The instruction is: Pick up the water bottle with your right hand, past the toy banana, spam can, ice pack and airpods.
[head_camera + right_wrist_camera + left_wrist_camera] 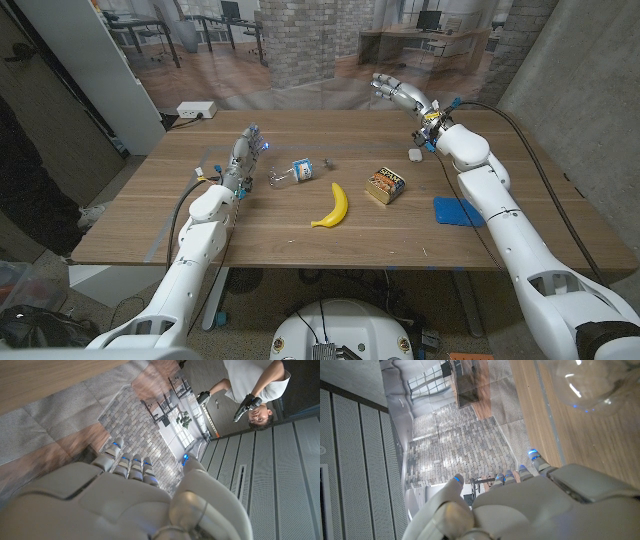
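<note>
Right now your right hand [398, 93] is up beyond the table's far edge, fingers stretched out side by side and pointing away to picture left, holding nothing; from the right wrist view the fingertips [131, 466] line up close together with the thumb set a little apart, and a person [252, 382] stands behind, gripping two controllers. Your left hand [243, 152] is over the table's left half with its fingers reaching up and away, loosely apart, nothing in them; in the left wrist view the fingertips [520, 472] glow blue beside the wood, and a clear rounded shape [587, 385] sits just past them, too blurred to name for sure. The water bottle [300, 171] lies on its side near the middle of the wooden table [150, 215], just to the right of your left hand and well apart from your right hand. Nearer the front you've got the toy banana [332, 206], and to its right the spam can [384, 185]. The blue ice pack [458, 211] lies beside your right forearm, and the small white airpods [415, 155] sit near your right wrist.
</note>
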`<state>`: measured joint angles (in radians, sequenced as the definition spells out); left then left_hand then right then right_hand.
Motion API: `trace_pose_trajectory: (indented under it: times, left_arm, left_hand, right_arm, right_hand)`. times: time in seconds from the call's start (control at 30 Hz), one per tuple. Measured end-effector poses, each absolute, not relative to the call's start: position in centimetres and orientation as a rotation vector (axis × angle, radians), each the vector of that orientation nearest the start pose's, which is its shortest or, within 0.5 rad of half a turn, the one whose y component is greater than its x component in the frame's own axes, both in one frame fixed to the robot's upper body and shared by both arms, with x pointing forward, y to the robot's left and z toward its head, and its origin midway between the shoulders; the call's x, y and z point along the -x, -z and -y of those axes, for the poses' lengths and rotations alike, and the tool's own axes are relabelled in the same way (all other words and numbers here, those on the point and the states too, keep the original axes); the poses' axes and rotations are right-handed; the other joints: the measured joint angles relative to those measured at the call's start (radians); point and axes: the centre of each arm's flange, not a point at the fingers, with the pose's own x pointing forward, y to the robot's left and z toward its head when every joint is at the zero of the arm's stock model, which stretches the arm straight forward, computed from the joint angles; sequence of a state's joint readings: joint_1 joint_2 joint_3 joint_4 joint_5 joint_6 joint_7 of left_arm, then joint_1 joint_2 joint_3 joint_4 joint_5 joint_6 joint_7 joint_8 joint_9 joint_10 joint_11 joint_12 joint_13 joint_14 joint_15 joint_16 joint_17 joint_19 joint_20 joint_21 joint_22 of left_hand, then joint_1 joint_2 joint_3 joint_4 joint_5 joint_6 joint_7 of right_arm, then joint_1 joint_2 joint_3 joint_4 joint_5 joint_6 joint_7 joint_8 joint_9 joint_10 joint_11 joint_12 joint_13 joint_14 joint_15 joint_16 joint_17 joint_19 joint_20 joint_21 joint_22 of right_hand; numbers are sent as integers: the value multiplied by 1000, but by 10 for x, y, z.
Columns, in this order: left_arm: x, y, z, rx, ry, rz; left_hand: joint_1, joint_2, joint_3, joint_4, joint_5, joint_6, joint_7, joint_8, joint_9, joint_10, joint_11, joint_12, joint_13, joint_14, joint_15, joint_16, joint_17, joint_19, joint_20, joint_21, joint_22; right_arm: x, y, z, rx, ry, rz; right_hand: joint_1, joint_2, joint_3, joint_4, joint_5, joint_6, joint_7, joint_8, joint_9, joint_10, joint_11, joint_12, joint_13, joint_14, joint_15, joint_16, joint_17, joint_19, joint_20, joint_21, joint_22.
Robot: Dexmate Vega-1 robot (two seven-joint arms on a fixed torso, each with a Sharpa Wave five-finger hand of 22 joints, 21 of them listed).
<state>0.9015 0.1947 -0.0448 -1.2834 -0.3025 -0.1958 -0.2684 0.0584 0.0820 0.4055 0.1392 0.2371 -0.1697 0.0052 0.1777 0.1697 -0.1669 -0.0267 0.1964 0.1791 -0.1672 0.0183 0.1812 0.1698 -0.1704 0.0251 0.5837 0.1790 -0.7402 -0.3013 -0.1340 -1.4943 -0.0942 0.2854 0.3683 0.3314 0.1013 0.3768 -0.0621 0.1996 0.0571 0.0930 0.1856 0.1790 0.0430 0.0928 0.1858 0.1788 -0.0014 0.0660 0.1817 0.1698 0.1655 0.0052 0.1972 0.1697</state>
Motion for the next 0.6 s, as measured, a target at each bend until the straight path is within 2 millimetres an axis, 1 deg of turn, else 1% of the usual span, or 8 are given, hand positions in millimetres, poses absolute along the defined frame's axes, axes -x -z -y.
trace_pose_trajectory:
  times: [0.07, 0.2, 0.27, 0.6]
  left_arm:
    - [-652, 37, -310, 58, 174, 609]
    - [-652, 37, -310, 59, 174, 609]
    - [-652, 37, -310, 59, 174, 609]
    - [-652, 38, -311, 62, 173, 609]
  left_hand:
    - [0, 0, 0, 0, 0, 0, 0, 0, 0, 0, 0, 0, 0, 0, 0, 0, 0, 0, 0, 0, 0]
    - [0, 0, 0, 0, 0, 0, 0, 0, 0, 0, 0, 0, 0, 0, 0, 0, 0, 0, 0, 0, 0]
    - [0, 0, 0, 0, 0, 0, 0, 0, 0, 0, 0, 0, 0, 0, 0, 0, 0, 0, 0, 0, 0]
    - [0, 0, 0, 0, 0, 0, 0, 0, 0, 0, 0, 0, 0, 0, 0, 0, 0, 0, 0, -7, 0]
  right_arm:
    - [-598, -114, 212, 627, -346, 920]
    - [-596, -117, 209, 656, -351, 928]
    - [-595, -119, 207, 666, -354, 931]
    - [-591, -126, 199, 729, -365, 947]
  right_hand:
    - [0, 0, 4, -4, 0, 0, 0, 0, 0, 0, 0, 0, 0, 0, 0, 0, 0, 0, 0, 0, 0]
    - [4, -4, 5, -5, 0, 0, 0, 0, 0, 0, 0, 0, 0, 0, 0, 0, 0, 0, 0, 0, 0]
    - [9, 2, 5, -12, 0, 0, 0, 0, 0, 0, 0, 0, 0, 0, 0, 0, 0, 0, 0, 0, 0]
    - [14, -4, 7, -16, 0, 0, 0, 0, 0, 0, 0, 0, 0, 0, 0, 0, 0, 0, 0, 0, 0]
